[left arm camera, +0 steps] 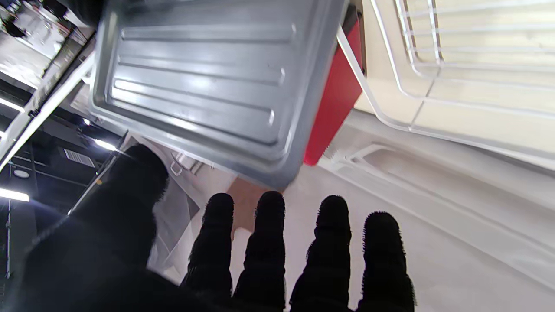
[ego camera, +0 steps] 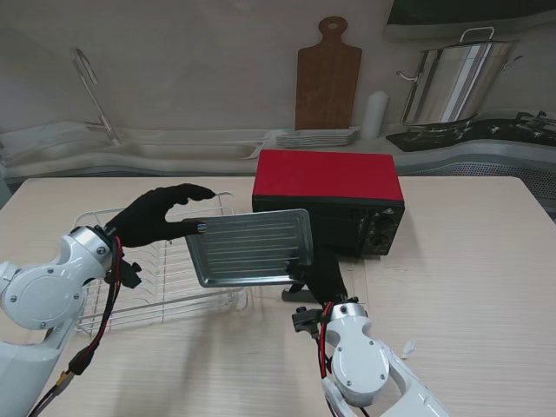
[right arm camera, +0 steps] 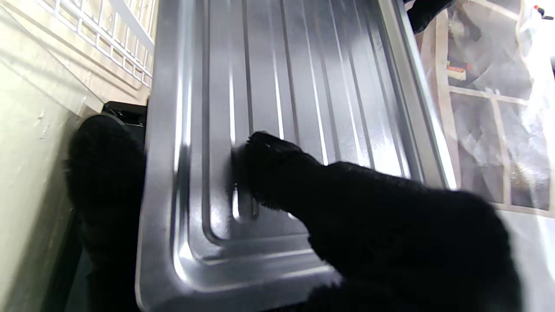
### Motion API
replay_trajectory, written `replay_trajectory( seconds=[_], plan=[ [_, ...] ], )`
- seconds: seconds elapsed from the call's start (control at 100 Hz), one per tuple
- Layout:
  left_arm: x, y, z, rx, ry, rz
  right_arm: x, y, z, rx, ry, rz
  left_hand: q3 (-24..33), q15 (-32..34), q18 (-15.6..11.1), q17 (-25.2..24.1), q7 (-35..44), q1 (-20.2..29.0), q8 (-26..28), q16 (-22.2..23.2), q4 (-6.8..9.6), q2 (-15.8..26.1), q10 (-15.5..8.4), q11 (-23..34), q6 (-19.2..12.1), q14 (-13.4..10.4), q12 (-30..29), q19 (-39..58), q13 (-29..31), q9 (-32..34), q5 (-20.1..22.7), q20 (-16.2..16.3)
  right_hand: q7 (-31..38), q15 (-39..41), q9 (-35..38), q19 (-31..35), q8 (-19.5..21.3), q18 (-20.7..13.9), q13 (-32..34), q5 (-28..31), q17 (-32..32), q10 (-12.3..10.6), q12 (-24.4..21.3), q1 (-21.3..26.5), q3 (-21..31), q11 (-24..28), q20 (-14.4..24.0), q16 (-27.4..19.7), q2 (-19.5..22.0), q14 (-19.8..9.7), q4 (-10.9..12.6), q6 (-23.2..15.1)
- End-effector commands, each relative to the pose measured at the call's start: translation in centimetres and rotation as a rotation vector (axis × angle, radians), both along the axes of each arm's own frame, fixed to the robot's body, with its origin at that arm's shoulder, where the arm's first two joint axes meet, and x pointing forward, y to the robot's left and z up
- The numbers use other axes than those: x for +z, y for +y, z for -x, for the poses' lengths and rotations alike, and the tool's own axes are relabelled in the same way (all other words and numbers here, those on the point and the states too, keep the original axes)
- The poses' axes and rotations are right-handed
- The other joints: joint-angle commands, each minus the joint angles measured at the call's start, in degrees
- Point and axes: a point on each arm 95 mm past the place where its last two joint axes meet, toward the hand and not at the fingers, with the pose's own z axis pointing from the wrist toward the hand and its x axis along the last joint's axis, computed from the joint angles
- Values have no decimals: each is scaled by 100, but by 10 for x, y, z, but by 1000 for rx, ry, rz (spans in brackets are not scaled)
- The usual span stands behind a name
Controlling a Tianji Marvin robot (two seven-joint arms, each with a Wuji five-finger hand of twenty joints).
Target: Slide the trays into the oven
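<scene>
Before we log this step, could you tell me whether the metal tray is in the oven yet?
Out: the tray is held by the right hand in front of the red oven.

Tray [ego camera: 250,247] before oven [ego camera: 328,201], right of wire rack [ego camera: 148,278]; cutting board [ego camera: 327,76] behind oven.

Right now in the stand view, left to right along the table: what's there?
left hand → wire rack → tray → oven. The right hand sits under the tray's right end.
</scene>
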Motion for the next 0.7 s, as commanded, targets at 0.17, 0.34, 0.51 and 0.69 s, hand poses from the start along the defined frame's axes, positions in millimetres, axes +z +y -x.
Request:
replay_trajectory(
  seconds=[0.17,0.34,0.51,0.69],
  plan=[
    [-9,-2,5,59,-63,-55,3,-21,3,6,93,-36,-922,-465,-113,-221,-471,44,-344,-250,19,709,-42,-428,-95,-93,-316,-902,-296,-251,-177,-27,795,247,226,293,-21,-285,436,520,245,239,-93,437,552,119,113,85,72,328,63,-165],
    [-22,-3,4,72,-108,-117,3,-43,2,-20,158,-58,-1461,-869,-203,-298,-765,167,-679,-593,100,1072,-116,-806,-257,-200,-656,-1781,-556,-418,-167,-228,769,236,180,340,-126,-249,464,416,261,378,-118,437,579,85,154,33,41,400,93,-27],
    [-35,-6,4,69,-135,-185,1,-61,0,-54,219,-72,-1693,-1008,-228,-300,-852,222,-808,-694,141,1214,-124,-913,-277,-250,-740,-2375,-689,-521,-238,-283,764,198,143,381,-251,-208,487,302,262,538,-133,421,592,26,196,-58,46,453,123,119],
    [-45,-9,8,68,-164,-228,-3,-78,-4,-96,292,-95,-1768,-1051,-244,-201,-827,278,-803,-703,161,1218,-135,-918,-273,-289,-720,-2902,-756,-594,-270,-205,803,230,117,385,-294,-208,508,286,267,546,-79,428,571,79,213,-87,72,466,103,130]
  ],
)
